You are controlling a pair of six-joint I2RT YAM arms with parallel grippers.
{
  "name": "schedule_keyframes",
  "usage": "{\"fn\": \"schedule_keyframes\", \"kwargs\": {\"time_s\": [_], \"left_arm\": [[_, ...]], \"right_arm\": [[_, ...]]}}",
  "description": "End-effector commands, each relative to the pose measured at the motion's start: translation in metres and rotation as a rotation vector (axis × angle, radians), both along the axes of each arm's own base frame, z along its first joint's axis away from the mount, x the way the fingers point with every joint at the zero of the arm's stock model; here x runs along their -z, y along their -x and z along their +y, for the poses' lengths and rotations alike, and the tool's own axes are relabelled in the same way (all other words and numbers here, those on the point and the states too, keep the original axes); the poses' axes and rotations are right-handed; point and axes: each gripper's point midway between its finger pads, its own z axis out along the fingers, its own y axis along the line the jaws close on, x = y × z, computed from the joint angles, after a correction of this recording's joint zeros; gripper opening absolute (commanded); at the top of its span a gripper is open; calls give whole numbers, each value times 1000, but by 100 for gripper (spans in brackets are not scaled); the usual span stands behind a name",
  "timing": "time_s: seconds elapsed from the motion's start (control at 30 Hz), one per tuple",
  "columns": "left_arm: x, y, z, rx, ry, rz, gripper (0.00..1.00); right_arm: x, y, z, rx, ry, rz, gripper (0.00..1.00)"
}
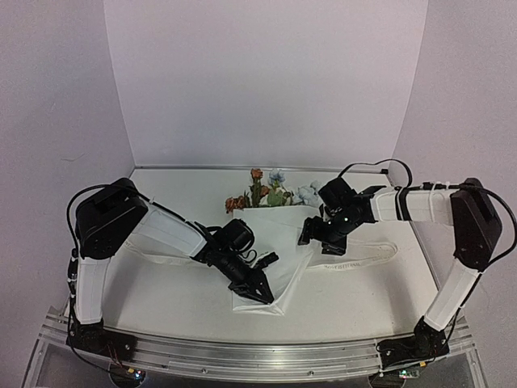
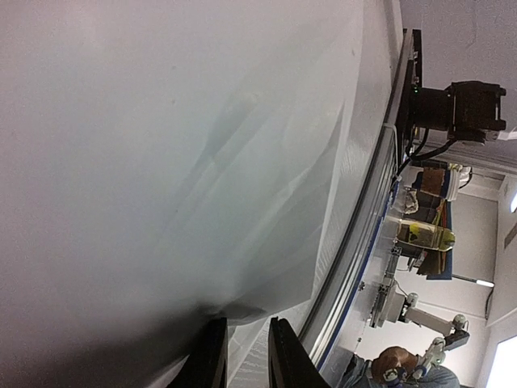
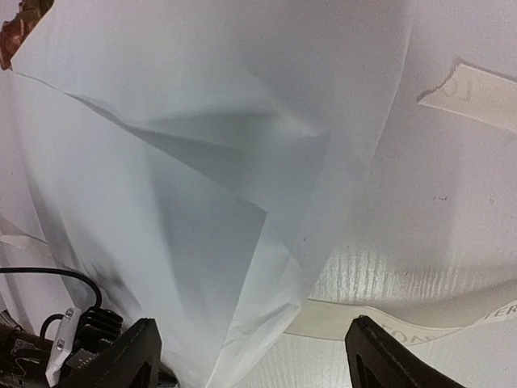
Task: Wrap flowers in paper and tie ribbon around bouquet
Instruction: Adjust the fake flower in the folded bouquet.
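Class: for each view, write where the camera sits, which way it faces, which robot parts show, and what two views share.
Top external: above and behind the bases, looking down on the table; both arms, left gripper and right gripper show.
Left wrist: low over the paper, facing the near rail; own fingers stand slightly apart at the paper's edge.
Right wrist: looks down on paper and ribbon; own fingers spread wide.
Shared: top and right wrist both show the flowers.
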Motion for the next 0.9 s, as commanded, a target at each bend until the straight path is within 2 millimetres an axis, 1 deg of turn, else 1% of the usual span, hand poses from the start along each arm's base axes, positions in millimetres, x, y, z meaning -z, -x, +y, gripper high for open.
{"fn": "schedule_keyframes", "kwargs": {"time_s": [0.0,0.13,0.23,0.27,0.33,0.4,0.43,0.47,0.5,0.53,0.57,0.6,0.63,0.73,0.8,0.87], "left_arm": [[-13,-15,-5,-26,15,-74,20],[-12,-16,-6,-27,15,-69,20],[-13,-17,-4,-29,15,-68,20],[-13,-17,-3,-31,14,-67,20],[-13,-19,-2,-37,14,-66,20],[-13,-21,-1,-42,15,-62,20],[-13,-21,0,-46,16,-60,20],[-14,-22,0,-50,20,-58,19],[-14,-23,0,-53,21,-55,20],[-14,-24,-1,-56,23,-55,19],[-14,-24,-1,-57,24,-53,19],[-14,-24,-1,-56,25,-52,19],[-14,-24,-1,-57,25,-51,19],[-14,-25,0,-62,25,-49,19],[-15,-26,0,-66,28,-52,19],[-16,-26,0,-68,28,-54,19]], "right_arm": [[4,-7,10,-26,-68,27,84],[11,-17,18,-28,-78,30,82],[18,-20,20,-29,-72,39,70],[21,-20,21,-34,-70,42,62],[24,-22,21,-44,-64,34,37],[26,-22,22,-66,-61,25,16],[26,-22,23,-77,-60,19,10],[26,-21,22,-88,-57,14,9],[26,-20,21,-94,-51,9,12],[26,-19,19,-100,-43,3,16],[25,-17,16,-103,-33,1,24],[22,-16,13,-106,-25,-5,36],[16,-14,10,-107,-16,-16,47],[-1,-6,-4,-113,35,-23,70],[-16,-6,-14,-113,78,-49,81],[-30,-9,-25,-114,130,-66,89]]}}
